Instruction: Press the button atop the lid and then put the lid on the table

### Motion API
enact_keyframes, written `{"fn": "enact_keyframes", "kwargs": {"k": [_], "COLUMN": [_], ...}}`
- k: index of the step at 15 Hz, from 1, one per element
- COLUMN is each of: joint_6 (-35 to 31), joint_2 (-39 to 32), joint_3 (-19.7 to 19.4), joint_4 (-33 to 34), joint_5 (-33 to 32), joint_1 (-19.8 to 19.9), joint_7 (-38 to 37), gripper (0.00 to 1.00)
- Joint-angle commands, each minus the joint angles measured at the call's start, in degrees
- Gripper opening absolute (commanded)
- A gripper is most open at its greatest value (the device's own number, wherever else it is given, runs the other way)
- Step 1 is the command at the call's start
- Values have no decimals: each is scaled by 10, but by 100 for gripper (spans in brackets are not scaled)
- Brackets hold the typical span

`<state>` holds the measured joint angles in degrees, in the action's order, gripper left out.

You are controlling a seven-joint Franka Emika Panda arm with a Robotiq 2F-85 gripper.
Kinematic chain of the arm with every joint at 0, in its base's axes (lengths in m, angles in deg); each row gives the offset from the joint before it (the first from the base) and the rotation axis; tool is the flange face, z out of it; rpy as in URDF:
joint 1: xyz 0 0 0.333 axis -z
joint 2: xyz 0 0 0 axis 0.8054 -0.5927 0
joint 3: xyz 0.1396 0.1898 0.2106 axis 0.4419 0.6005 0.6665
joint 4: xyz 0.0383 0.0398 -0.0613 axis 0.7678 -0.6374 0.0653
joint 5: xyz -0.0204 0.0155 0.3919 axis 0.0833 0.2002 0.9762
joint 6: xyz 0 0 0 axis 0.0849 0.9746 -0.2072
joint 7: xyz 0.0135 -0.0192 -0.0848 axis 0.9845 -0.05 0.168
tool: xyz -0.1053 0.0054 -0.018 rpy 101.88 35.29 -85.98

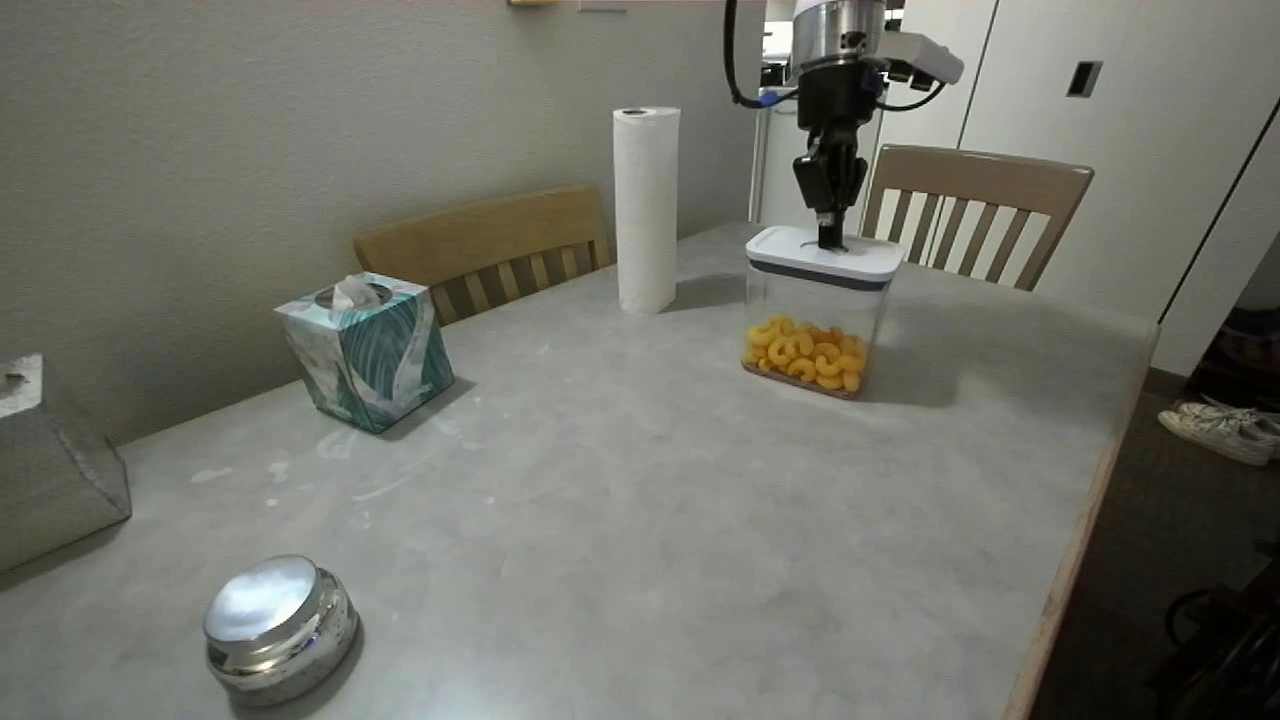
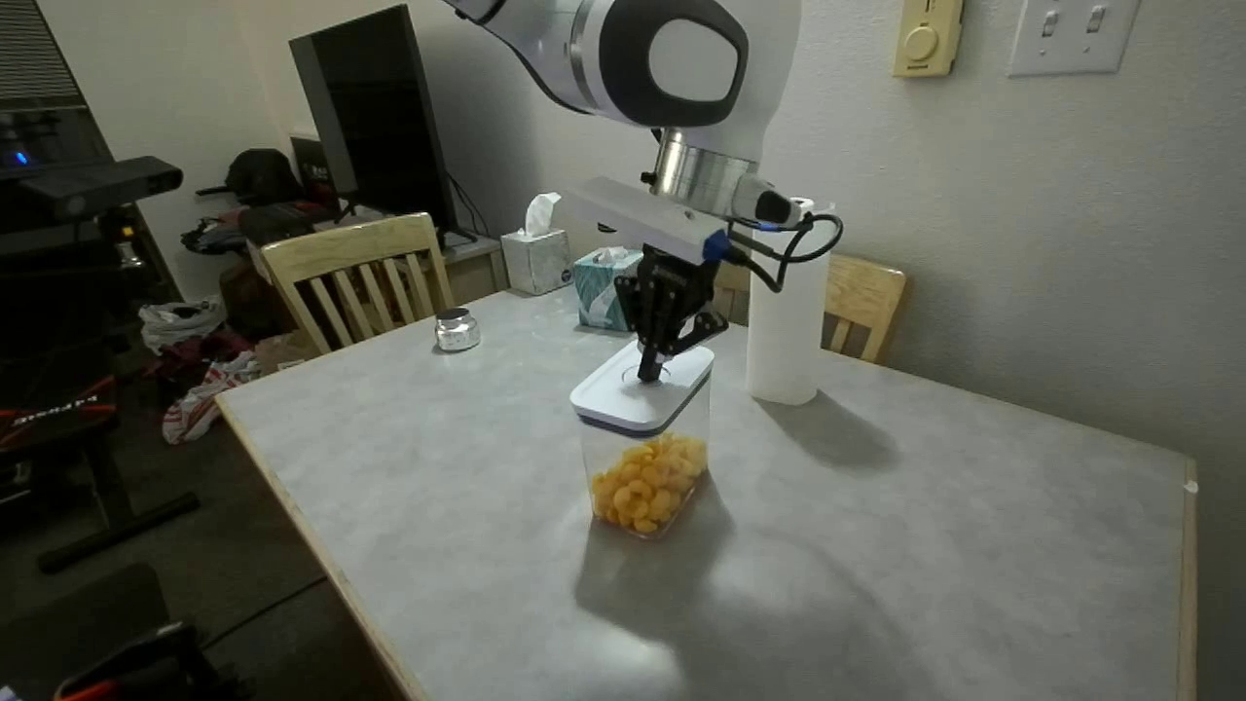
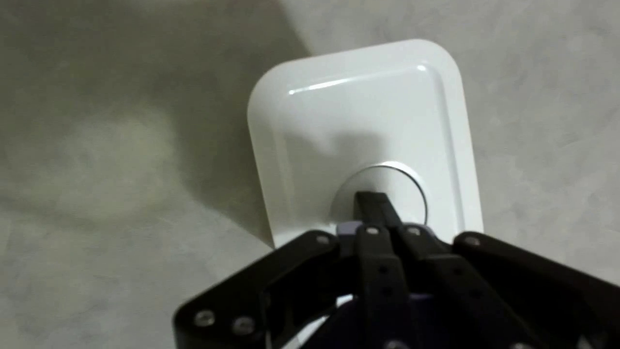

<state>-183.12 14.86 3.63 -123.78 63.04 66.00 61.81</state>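
Plain wall (image 1: 250,150) runs along one side of a big, light grey surface (image 1: 640,520). Above it the gripper (image 2: 650,370) points down with its fingers (image 3: 375,252) pressed together and nothing held, and its tips appear to touch the round white button (image 3: 397,182) in the middle of the white lid (image 3: 353,111). Closed like that, they make one blunt prod, better for pushing than for grasping, so the press is most likely the step in hand; whether the button sits high or low I cannot tell. The lid is still seated flat on a clear box (image 1: 812,297), partly filled with yellow curls (image 1: 800,350), and the box stands upright, so the surface can take the push from below. Near it stands a paper towel roll (image 1: 646,210); a teal tissue box (image 1: 385,365), a grey tissue box (image 2: 537,263) and a shiny metal jar (image 1: 275,625) sit well apart, where they should not hinder the work. Wooden chairs (image 2: 346,241) stand around the surface, with a dark screen (image 2: 375,146) and white doors (image 1: 1150,150) beyond.
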Motion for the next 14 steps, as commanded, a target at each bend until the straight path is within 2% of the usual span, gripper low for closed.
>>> {"fn": "enact_keyframes", "kwargs": {"k": [1,3,8,14], "joint_6": [-37,-51,-32,-13], "joint_2": [2,-8,-13,8], "joint_3": [2,10,20,14], "joint_4": [-23,-20,-3,-13], "joint_5": [6,19,28,5], "joint_1": [11,16,7,-14], "joint_7": [22,36,50,4], "gripper": [0,0,0,0]}}
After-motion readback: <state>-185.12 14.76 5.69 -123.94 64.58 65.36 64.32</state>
